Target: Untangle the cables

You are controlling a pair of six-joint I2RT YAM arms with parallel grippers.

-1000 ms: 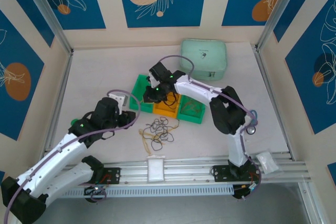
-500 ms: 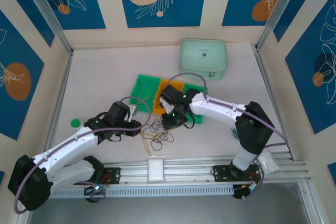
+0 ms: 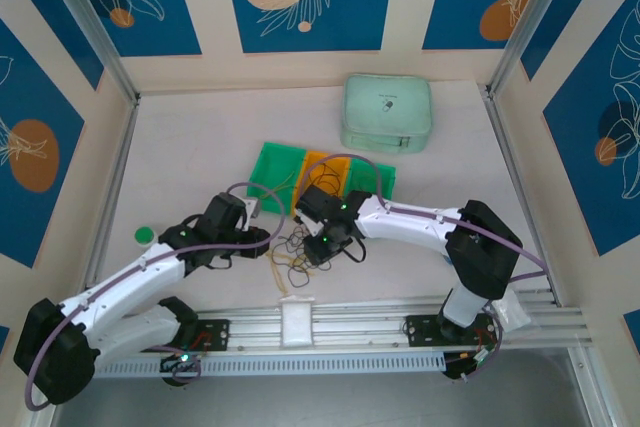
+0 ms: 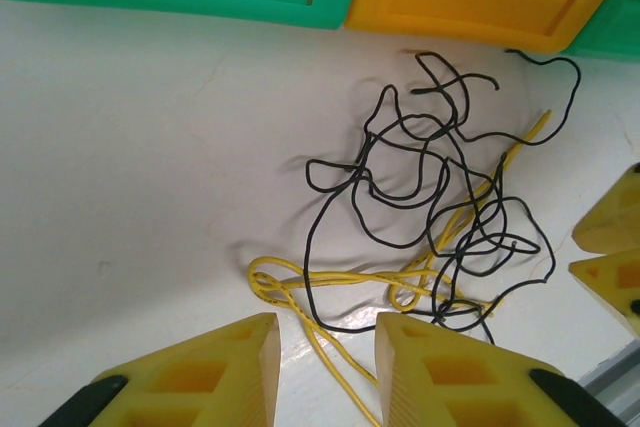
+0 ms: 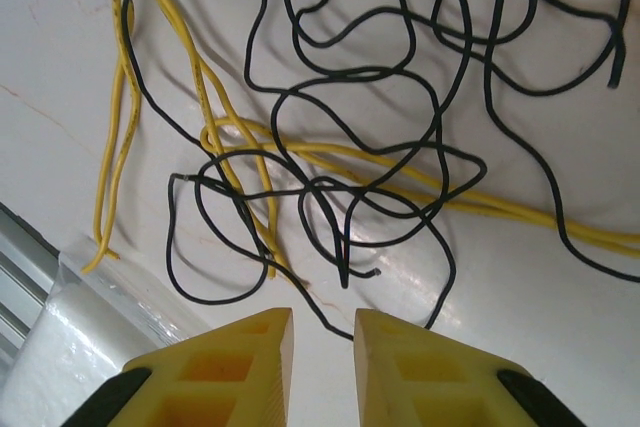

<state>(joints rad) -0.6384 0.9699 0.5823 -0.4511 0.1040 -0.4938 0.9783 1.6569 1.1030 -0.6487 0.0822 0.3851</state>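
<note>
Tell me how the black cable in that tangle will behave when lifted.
Probably floppy: the black cable lies in loose, irregular curls flat on the table. It looks thin, so likely very light. It crosses the yellow cable repeatedly, so lifting may drag that along.

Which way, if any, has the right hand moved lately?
Yes. The right hand moved from above the trays toward the near rail, now over the cables.
</note>
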